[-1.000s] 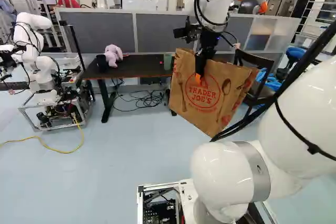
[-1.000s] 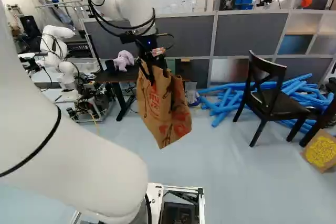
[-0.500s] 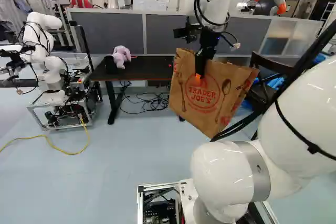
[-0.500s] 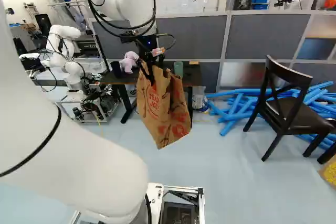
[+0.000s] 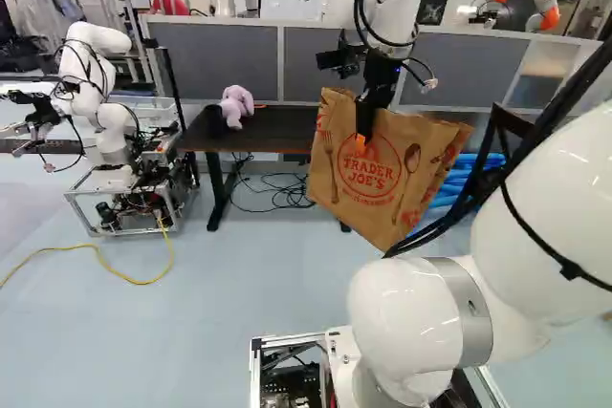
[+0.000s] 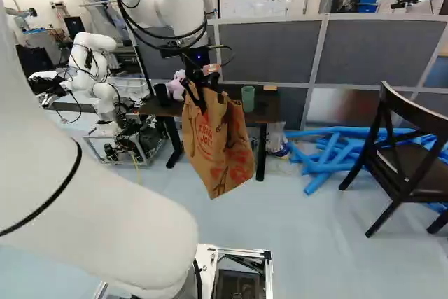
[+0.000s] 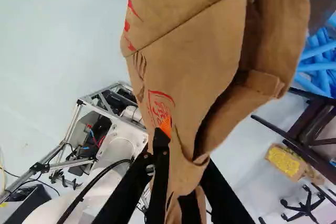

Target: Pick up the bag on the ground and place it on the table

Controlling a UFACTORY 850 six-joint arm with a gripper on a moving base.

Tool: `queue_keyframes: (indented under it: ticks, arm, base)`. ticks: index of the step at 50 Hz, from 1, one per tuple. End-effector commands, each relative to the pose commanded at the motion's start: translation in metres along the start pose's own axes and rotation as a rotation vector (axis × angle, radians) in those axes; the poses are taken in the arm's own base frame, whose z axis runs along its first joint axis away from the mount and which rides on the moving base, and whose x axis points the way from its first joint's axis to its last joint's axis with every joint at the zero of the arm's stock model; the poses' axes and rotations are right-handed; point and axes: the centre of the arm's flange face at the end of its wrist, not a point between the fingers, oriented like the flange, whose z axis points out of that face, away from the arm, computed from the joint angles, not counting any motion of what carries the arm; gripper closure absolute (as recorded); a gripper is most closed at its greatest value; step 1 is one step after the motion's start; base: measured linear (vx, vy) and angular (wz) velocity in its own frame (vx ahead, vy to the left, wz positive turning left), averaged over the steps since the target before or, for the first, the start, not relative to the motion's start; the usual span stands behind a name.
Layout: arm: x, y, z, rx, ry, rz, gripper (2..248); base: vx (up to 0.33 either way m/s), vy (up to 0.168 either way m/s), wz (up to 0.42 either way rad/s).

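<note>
One brown paper bag [image 5: 335, 193] hangs tilted in the air below the claw [image 5: 362, 131], which grips its upper edge between both fingers; the surface [image 5: 277, 121] stands beyond. Creased along its sides, it carries a red round print between a fork and a spoon.

A robotics lab: another robot [image 5: 98, 93] on a metal frame [image 5: 124, 209]; grey partitions [image 5: 212, 62]; loose cables [image 5: 277, 193].
</note>
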Motion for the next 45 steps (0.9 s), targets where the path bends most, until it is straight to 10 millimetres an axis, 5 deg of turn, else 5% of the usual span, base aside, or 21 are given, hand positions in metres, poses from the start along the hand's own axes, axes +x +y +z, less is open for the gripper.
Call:
queue_keyframes:
  ticks: [45]
  arm:
    - [0.0, 0.0, 0.0, 0.0, 0.0, 0.0, 229]
  base:
    - [0.17, 0.019, 0.146]
